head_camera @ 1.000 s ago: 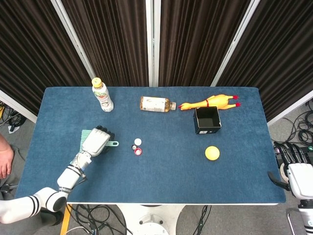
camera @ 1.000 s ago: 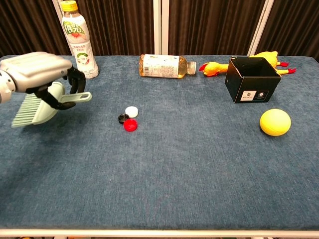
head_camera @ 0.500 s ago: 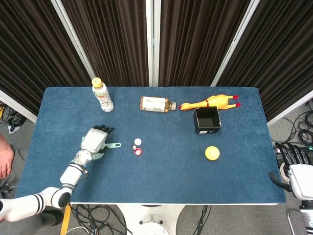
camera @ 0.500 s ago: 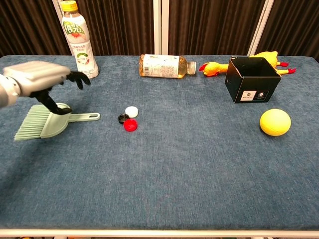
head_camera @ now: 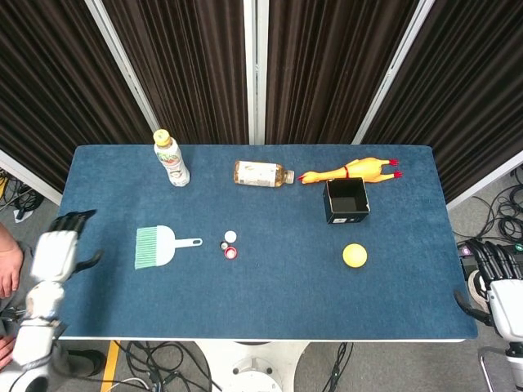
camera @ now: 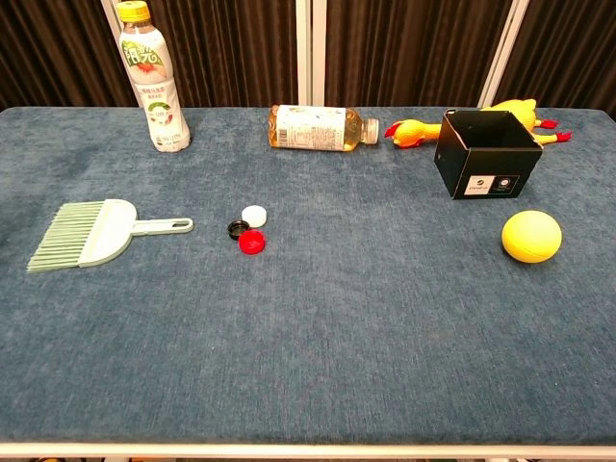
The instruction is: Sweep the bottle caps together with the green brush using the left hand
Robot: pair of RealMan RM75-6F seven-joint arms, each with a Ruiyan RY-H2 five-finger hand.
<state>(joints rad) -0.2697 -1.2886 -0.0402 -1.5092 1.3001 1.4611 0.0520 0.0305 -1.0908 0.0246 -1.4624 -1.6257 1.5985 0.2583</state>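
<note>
Table [head_camera: 270, 294]: blue cloth surface; the task's things lie left of centre, well apart from both hands
Left hand [head_camera: 55, 253]: over the table's left edge in the head view, absent from the chest view; fingers spread, holding nothing; a second ago it gripped the brush above the cloth, half a second ago it was letting go over it, and now it has withdrawn to the table's edge, fingers still over the cloth
Right hand [head_camera: 500, 282]: parked beyond the right edge, fingers loosely apart, empty; unchanged
Green brush [camera: 91, 232]: flat on the cloth, bristles to the left, handle pointing toward the caps; set down since the earliest frame
Bottle caps [camera: 248, 229]: white, black and red, clustered and touching, just right of the handle tip; not moved
Progress: caps appear gathered, brush released; judged complete or nearly so
</note>
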